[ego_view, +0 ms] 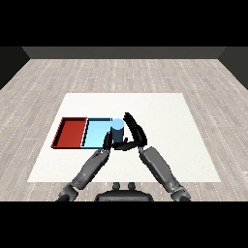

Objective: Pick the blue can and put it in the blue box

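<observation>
Blue, and standing upright, the blue can (117, 131) sits at the right-hand edge of the light blue tray (96, 131), apparently over or just beside its right rim; which of the two cannot be told. The right robot hand (135, 133) is open beside the can, with its fingers rising along the can's right side and its thumb reaching across below it. The left robot hand (107, 141) lies just to the can's lower left, at the near right corner of the light blue tray; whether its fingers are open or closed cannot be told. A red tray (70, 132) touches the light blue tray on its left. Both trays rest on the white surface (164, 121), above a wooden floor (43, 77).
</observation>
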Robot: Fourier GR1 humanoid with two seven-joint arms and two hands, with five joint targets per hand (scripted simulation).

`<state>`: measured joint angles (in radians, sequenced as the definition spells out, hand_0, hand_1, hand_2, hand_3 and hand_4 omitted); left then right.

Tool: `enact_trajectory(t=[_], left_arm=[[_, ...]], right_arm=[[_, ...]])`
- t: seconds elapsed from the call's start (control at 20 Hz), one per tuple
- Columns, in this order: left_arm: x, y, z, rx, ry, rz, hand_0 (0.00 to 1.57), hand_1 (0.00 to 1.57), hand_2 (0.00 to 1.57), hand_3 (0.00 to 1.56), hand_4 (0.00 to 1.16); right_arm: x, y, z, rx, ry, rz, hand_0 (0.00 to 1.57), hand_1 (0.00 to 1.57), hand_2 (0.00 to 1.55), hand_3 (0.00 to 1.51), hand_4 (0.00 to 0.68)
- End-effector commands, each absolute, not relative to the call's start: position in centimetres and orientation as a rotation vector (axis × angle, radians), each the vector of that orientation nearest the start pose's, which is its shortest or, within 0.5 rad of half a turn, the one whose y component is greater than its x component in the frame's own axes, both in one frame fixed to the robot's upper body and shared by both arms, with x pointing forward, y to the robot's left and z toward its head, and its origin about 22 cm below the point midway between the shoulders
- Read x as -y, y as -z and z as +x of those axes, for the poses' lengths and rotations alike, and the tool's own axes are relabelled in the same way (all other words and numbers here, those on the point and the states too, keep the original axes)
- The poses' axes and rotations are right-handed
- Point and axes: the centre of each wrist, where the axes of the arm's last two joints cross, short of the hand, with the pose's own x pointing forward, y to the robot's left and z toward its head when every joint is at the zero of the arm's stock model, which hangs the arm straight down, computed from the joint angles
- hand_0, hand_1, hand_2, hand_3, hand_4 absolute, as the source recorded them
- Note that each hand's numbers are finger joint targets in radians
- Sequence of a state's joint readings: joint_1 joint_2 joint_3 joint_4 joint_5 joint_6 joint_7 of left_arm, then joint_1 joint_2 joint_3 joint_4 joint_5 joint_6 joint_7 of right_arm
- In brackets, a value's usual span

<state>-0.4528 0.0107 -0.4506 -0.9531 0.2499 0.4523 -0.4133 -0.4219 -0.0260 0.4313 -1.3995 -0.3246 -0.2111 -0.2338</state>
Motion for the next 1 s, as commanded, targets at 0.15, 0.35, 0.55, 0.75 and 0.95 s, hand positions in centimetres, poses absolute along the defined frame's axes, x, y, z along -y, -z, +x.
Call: enact_trajectory(t=[0.15,0.35,0.55,0.75,0.95], left_arm=[[-9.8,3.8,31.3,1.745,0.144,0.038,1.57,1.57,1.57,1.49,1.12],[-10.7,3.2,32.6,1.732,0.169,0.076,1.57,1.57,1.57,1.49,1.13],[-14.5,2.8,34.0,1.712,0.167,0.146,1.57,1.57,1.57,1.49,1.14],[-16.8,2.7,34.3,1.679,0.175,0.245,1.57,1.57,1.57,1.5,1.13],[-23.0,2.7,35.8,1.569,0.086,0.359,1.57,1.57,1.57,1.5,1.12]], right_arm=[[15.3,-5.9,26.8,1.931,-0.063,0.432,0.0,0.0,0.0,0.0,0.0],[15.8,-8.4,25.2,1.973,0.054,0.41,0.0,0.0,0.0,0.0,0.0],[19.4,-9.0,24.7,2.013,0.081,0.377,0.0,0.0,0.0,0.0,0.0],[24.2,-7.0,24.7,2.036,0.143,0.27,0.0,0.0,0.0,0.0,0.0],[22.4,-6.6,24.1,1.997,0.183,0.28,0.0,0.0,0.0,0.0,0.0]])
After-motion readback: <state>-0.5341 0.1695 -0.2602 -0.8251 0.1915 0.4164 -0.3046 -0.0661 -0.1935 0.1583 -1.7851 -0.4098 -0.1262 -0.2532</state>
